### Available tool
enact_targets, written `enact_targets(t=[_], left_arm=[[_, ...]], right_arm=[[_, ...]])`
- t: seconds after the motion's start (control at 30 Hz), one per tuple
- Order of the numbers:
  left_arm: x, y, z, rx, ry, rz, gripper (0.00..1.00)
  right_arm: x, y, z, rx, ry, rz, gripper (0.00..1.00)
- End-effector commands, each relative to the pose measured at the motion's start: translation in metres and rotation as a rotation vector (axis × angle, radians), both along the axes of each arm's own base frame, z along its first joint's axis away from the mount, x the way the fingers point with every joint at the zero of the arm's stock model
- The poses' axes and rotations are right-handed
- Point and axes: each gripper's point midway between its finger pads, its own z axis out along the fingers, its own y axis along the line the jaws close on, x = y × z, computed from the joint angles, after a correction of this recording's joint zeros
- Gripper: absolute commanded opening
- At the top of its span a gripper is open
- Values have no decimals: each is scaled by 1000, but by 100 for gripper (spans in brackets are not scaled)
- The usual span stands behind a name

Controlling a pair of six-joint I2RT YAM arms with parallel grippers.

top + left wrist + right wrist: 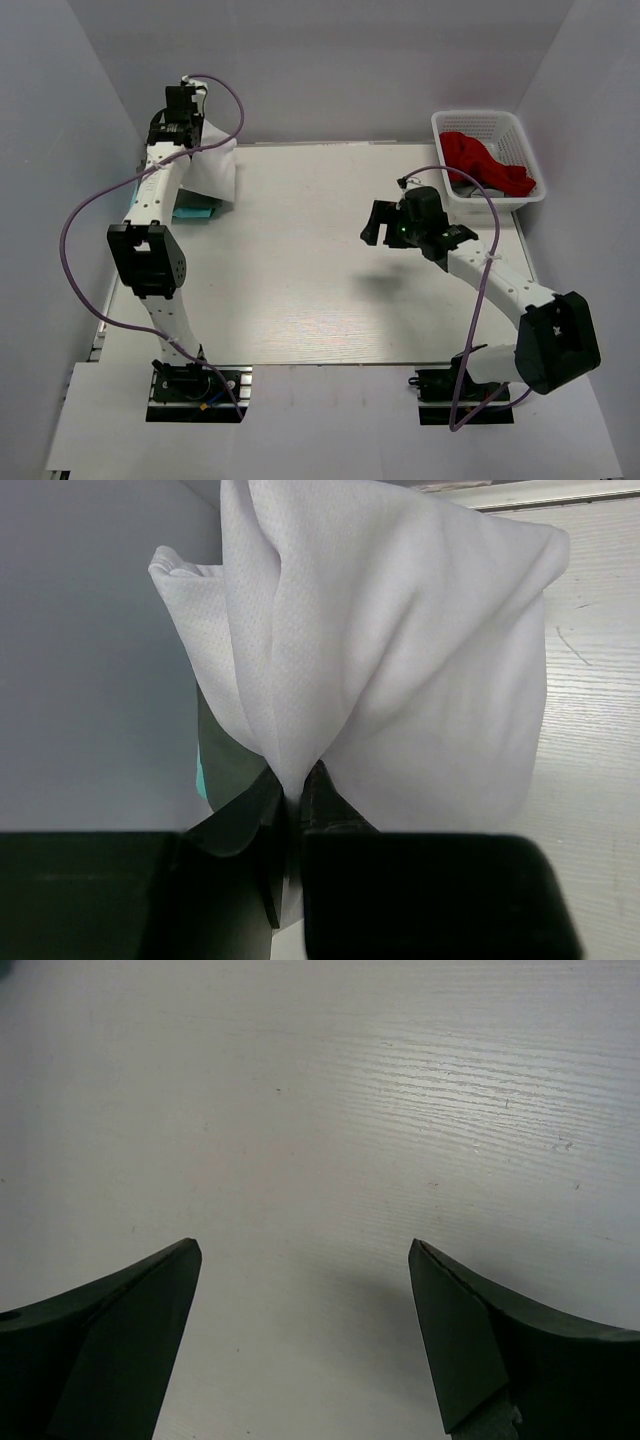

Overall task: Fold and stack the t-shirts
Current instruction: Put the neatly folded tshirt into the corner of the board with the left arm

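Note:
My left gripper point(196, 140) is at the far left corner of the table, shut on the white t-shirt point(212, 170), which hangs bunched from it. In the left wrist view the white cloth point(400, 650) is pinched between the fingertips point(322, 790). A teal t-shirt point(196, 211) lies folded on the table under the hanging white one; a sliver of teal point(199, 778) shows in the left wrist view. My right gripper point(378, 224) is open and empty above the bare table point(320, 1110) right of centre. The dark grey t-shirt lies on top of the teal one.
A white basket point(490, 122) stands at the far right corner with red cloth point(485, 162) and a bit of dark cloth in it. Grey walls enclose the table on the left, back and right.

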Motion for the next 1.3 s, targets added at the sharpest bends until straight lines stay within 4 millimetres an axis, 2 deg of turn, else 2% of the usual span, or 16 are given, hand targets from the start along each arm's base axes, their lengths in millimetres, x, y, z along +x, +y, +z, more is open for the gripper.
enact_targets(t=[0.0, 0.07, 0.13, 0.23, 0.4, 0.47, 0.57, 0.77, 0.9, 0.93, 1.27], left_arm=[[-8, 15, 45, -20, -98, 4, 0], [-9, 14, 56, -39, -119, -18, 0], [-14, 16, 57, -45, -109, -18, 0], [-22, 5, 62, -81, -106, -76, 0], [-33, -2, 89, -98, -161, -113, 0], [-34, -8, 93, -114, -170, -141, 0], [-37, -9, 89, -120, -148, -148, 0], [-35, 4, 73, -83, -122, -81, 0], [-25, 13, 51, -75, -83, -53, 0], [-21, 13, 40, -76, -60, -52, 0], [-1, 71, 7, -24, -33, 117, 0]], right_arm=[[10, 8, 18, 29, -30, 8, 90], [12, 9, 14, 25, -18, 10, 90], [14, 12, 14, 30, -15, 17, 90], [17, 17, 11, 36, 0, 28, 90], [20, 24, 6, 48, 20, 51, 90], [21, 27, 6, 55, 20, 62, 90], [22, 29, 3, 55, 32, 69, 90], [24, 29, 0, 48, 42, 67, 90], [27, 30, -4, 40, 52, 67, 90], [27, 30, -5, 36, 55, 67, 90], [36, 35, -6, 23, 74, 69, 90]])
